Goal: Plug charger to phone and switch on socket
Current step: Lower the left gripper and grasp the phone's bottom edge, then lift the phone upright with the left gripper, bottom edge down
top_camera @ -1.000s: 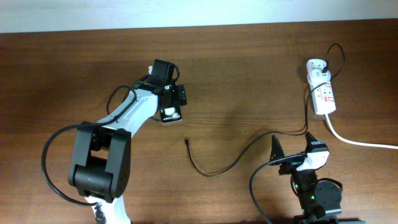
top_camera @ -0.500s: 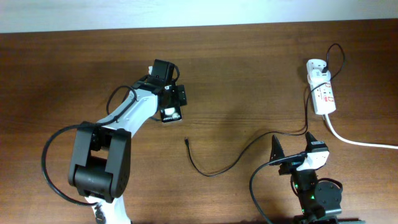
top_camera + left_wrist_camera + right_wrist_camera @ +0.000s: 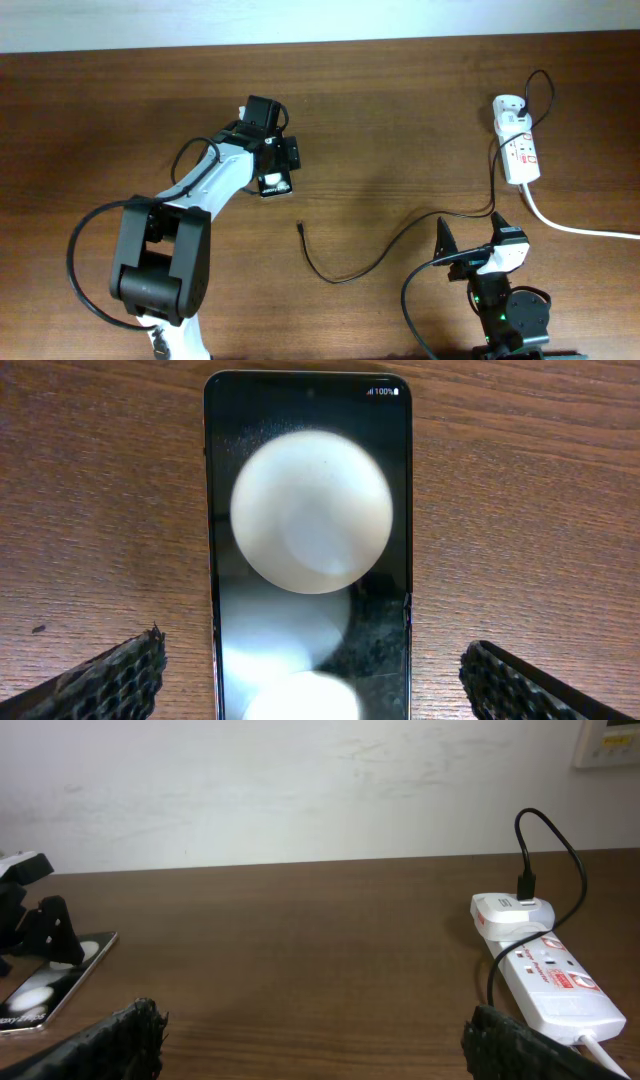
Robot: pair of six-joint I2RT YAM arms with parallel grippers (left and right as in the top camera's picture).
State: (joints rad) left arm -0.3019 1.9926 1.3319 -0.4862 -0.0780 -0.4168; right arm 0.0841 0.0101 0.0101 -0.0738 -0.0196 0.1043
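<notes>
The black phone [image 3: 308,550] lies flat on the wooden table, its glossy screen showing white round spots; it also shows in the overhead view [image 3: 274,183] and the right wrist view [image 3: 50,985]. My left gripper [image 3: 281,162] hovers over it, open, one finger on each side without touching. The thin black charger cable [image 3: 380,252] runs across the table; its small connector tip [image 3: 301,227] lies loose below the phone. Its other end sits in a white adapter [image 3: 512,908] on the white socket strip [image 3: 516,150]. My right gripper [image 3: 470,243] is open and empty at the front right.
The strip's thick white cord [image 3: 580,228] runs off to the right edge. A pale wall [image 3: 300,790] stands behind the table's far edge. The strip with red marks also shows in the right wrist view [image 3: 550,982].
</notes>
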